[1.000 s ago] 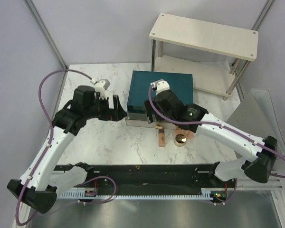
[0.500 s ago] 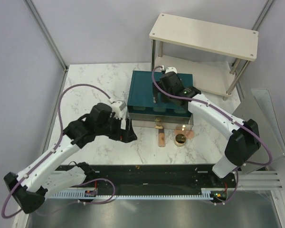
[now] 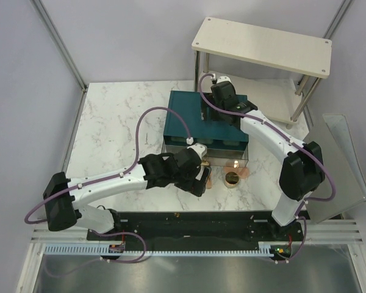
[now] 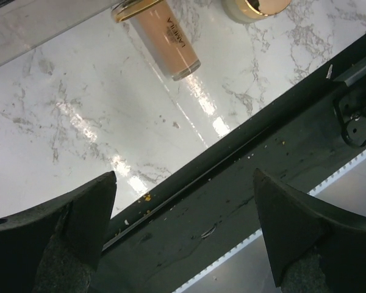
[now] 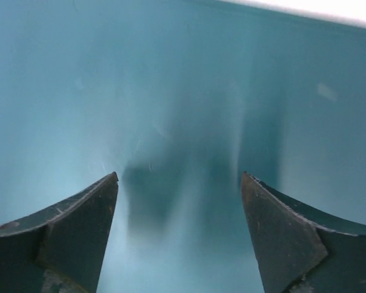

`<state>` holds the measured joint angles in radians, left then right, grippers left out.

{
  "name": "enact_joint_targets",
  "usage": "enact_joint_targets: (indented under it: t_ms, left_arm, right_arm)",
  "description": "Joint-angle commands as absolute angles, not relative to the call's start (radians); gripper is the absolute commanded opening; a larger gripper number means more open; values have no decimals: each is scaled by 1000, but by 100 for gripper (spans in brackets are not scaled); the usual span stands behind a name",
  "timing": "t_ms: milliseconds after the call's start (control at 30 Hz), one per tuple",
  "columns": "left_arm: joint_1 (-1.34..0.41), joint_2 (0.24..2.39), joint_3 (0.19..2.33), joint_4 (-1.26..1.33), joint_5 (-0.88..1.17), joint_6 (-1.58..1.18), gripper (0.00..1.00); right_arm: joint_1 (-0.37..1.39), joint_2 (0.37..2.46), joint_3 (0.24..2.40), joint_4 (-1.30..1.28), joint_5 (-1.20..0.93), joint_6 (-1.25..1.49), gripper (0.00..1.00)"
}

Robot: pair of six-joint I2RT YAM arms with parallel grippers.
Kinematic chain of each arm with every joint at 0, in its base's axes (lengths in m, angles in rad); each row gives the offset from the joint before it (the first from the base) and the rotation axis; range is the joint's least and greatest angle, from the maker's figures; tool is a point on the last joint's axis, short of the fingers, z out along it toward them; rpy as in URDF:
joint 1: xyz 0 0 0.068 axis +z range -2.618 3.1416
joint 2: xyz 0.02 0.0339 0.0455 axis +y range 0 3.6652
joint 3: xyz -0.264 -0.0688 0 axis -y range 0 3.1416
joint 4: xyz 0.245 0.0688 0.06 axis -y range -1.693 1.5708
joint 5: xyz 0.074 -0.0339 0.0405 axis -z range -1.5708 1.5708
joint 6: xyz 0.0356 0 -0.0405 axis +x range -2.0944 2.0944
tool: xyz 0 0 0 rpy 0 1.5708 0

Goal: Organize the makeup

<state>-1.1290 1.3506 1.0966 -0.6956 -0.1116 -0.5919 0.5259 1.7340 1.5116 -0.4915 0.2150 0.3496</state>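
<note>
A peach-tan tube (image 4: pixel 165 39) (image 3: pixel 209 180) lies on the marble in front of the teal box (image 3: pixel 183 122). To its right are a round gold-rimmed compact (image 3: pixel 232 179) (image 4: pixel 253 6) and a peach-pink pad (image 3: pixel 247 173). My left gripper (image 3: pixel 200 182) (image 4: pixel 184 173) hangs open just to the near left of the tube, with nothing between its fingers. My right gripper (image 3: pixel 205 112) (image 5: pixel 179 176) is open over the box's teal top and holds nothing. The box's bottom drawer (image 3: pixel 189 159) stands pulled out toward the front.
A white two-tier shelf (image 3: pixel 262 46) stands at the back right. A black rail (image 3: pixel 183 223) (image 4: pixel 232 183) runs along the table's near edge, close under my left gripper. A clear panel (image 3: pixel 338 165) leans at the right edge.
My left arm has swung right, from beside the box's left side to in front of it by the tube. My right gripper has moved back from the drawer front to over the box top.
</note>
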Motion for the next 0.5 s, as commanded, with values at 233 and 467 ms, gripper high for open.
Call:
enact_joint_targets:
  t_ms: [233,467]
  left_arm:
    - [-1218,1417,1114,-566,-328,-862,99]
    - [-1295,1462,1109,-624,-469,-998,98]
  right_arm:
    - [503,1786,1525,-469,106,337,84]
    - [497,1784,1499,-469,91,333,85]
